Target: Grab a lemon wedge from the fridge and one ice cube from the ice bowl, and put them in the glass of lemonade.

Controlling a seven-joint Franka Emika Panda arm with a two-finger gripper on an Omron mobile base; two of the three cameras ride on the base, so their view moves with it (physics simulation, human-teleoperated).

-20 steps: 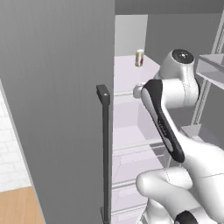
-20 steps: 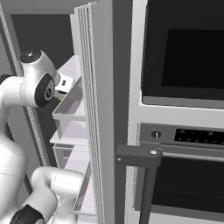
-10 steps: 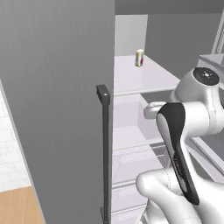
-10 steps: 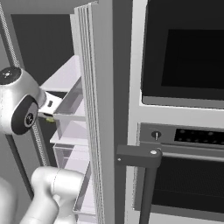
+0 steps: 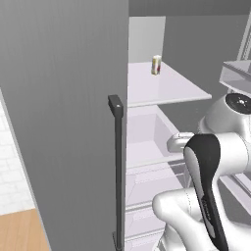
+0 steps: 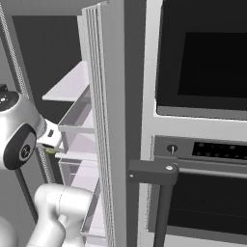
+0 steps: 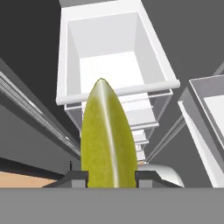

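In the hand view the yellow-green lemon wedge [image 7: 107, 140] stands upright between my two dark fingertips [image 7: 76, 177], and my gripper [image 7: 108, 177] is shut on it. From the right base view the gripper [image 6: 50, 144] hangs just outside the fridge's [image 6: 103, 120] open compartment, a sliver of the wedge [image 6: 49, 150] showing under it. Beyond the wedge lies an open white fridge drawer [image 7: 116, 65]. The grey fridge door [image 5: 63, 122] with its dark bar handle [image 5: 117, 166] stands open at the left. The ice bowl, ice cube and glass of lemonade are out of view.
A small cream-and-red can [image 5: 156, 64] stands on the upper white shelf [image 5: 166, 90]. Clear drawers [image 5: 147, 142] sit below it. To the right of the fridge is a built-in oven [image 6: 202, 96]. Door bins [image 7: 210, 118] stand close to the hand.
The arm has drawn back and down from the fridge's shelf level toward the base, with the lemon wedge still in the gripper. The fridge and can have stayed put.
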